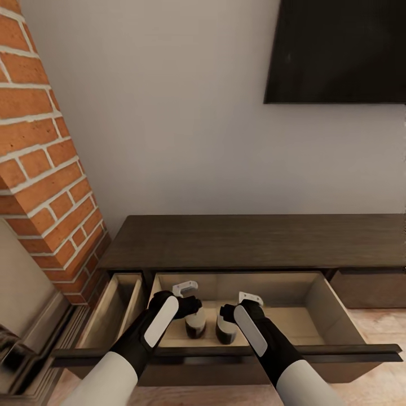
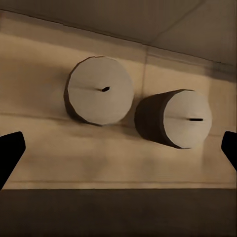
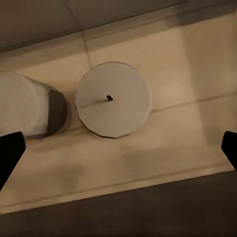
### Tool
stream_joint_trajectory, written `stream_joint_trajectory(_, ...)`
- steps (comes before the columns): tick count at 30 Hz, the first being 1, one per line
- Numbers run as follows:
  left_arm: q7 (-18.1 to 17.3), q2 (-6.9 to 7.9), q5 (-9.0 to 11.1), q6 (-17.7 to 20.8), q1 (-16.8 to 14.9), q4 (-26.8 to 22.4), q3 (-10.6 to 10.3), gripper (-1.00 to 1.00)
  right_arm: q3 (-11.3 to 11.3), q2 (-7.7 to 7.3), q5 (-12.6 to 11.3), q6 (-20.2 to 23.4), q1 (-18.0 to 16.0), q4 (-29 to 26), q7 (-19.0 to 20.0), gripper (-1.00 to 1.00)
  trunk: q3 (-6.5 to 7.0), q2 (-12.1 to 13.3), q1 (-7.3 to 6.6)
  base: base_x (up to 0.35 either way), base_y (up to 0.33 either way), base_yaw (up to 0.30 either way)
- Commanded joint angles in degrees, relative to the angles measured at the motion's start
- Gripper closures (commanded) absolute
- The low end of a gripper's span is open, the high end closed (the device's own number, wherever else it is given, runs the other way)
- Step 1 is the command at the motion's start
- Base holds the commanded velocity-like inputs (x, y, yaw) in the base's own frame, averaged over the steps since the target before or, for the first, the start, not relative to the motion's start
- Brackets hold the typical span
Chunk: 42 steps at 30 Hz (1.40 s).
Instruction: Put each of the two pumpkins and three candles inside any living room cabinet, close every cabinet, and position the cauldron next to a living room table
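Left gripper (image 1: 189, 298) and right gripper (image 1: 239, 304) hang with jaws apart, holding nothing, above two candles (image 1: 195, 324) (image 1: 225, 330) standing side by side on the floor of the open drawer (image 1: 332, 307) of the cabinet (image 1: 254, 239). Judged outstanding: third candle, both pumpkins, closing drawers, positioning the cauldron.

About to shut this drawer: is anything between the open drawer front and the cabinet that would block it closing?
Both grippers, left and right, hang inside the open drawer over the two candles. Behind the drawer front, they would block it.
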Motion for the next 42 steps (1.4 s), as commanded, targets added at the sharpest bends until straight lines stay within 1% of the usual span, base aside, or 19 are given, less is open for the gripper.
stream_joint_trajectory(1, 0.55, 0.26, 0.91, 1.72, -0.03, -0.06, 0.05, -1.00, 0.09, -0.03, -0.57, 0.70, -0.06, -0.09, -0.61, -1.00, 0.17, -0.01, -0.03, 0.000, 0.000, 0.000)
stream_joint_trajectory(2, 0.54, 0.29, 0.93, 2.30, -0.03, -0.07, 0.02, -1.00, 0.08, -0.03, -0.58, 0.85, -0.04, -0.10, -0.63, -1.00, 0.40, 0.01, -0.06, 0.000, 0.000, 0.000)
stream_joint_trajectory(4, 0.57, 0.41, 0.85, 5.21, -0.03, -0.13, 0.10, -1.00, 0.06, -0.03, -0.59, 1.69, -0.04, -0.31, -0.72, -1.00, 0.80, 0.42, -0.30, 0.000, 0.000, 0.000)
stream_joint_trajectory(8, 0.54, 0.56, 0.72, 6.94, -0.03, -0.04, 0.32, -1.00, 0.05, -0.03, -0.62, 2.31, -0.02, -0.94, -0.85, -1.00, 1.52, 2.03, -1.18, 0.000, 0.000, 0.000)
stream_joint_trajectory(11, 0.59, 0.65, 0.68, 7.22, 0.03, 0.23, 0.44, -1.00, 0.05, -0.03, -0.67, 2.56, -0.02, -1.11, -0.96, -1.00, 2.05, 3.23, -1.84, 0.000, 0.000, 0.000)
stream_joint_trajectory(14, 0.61, 0.73, 0.66, 7.32, 0.05, 0.28, 0.52, -1.00, 0.02, -0.03, -0.68, 3.78, -0.06, -1.20, -0.97, -1.00, 2.59, 4.43, -2.50, 0.000, 0.000, 0.000)
stream_joint_trajectory(18, 0.61, 1.36, 0.69, 7.38, 0.05, 0.09, 0.50, -1.00, -0.03, -0.03, -0.69, 4.87, -0.02, -1.24, -1.00, -1.00, 3.31, 6.04, -3.38, -0.007, 0.000, 0.000)
stream_joint_trajectory(23, 0.61, 1.99, 0.67, 7.41, 0.06, -0.02, 0.64, -1.00, -0.03, -0.03, -0.77, 5.05, -0.03, -1.06, -1.14, -1.00, 4.21, 8.04, -4.48, -0.092, 0.000, 0.000)
stream_joint_trajectory(27, 0.61, 3.24, 0.67, 7.41, 0.06, -0.03, 0.64, -1.00, -0.09, -0.03, -0.88, 5.04, 0.00, -0.92, -1.22, -1.00, 4.93, 9.65, -5.36, -0.016, 0.000, 0.000)
stream_joint_trajectory(30, 0.61, 3.59, 0.67, 7.41, 0.06, -0.03, 0.63, -1.00, -0.17, -0.03, -0.98, 4.99, -0.03, -0.74, -1.17, -1.00, 5.47, 10.85, -6.02, -0.004, 0.000, 0.000)
stream_joint_trajectory(42, 0.61, 3.64, 0.67, 7.41, 0.06, 0.11, 0.51, -1.00, -0.25, -0.03, -0.90, 5.12, 0.00, -1.01, -1.14, -1.00, 7.62, 15.66, -8.65, 0.000, 0.000, 0.000)
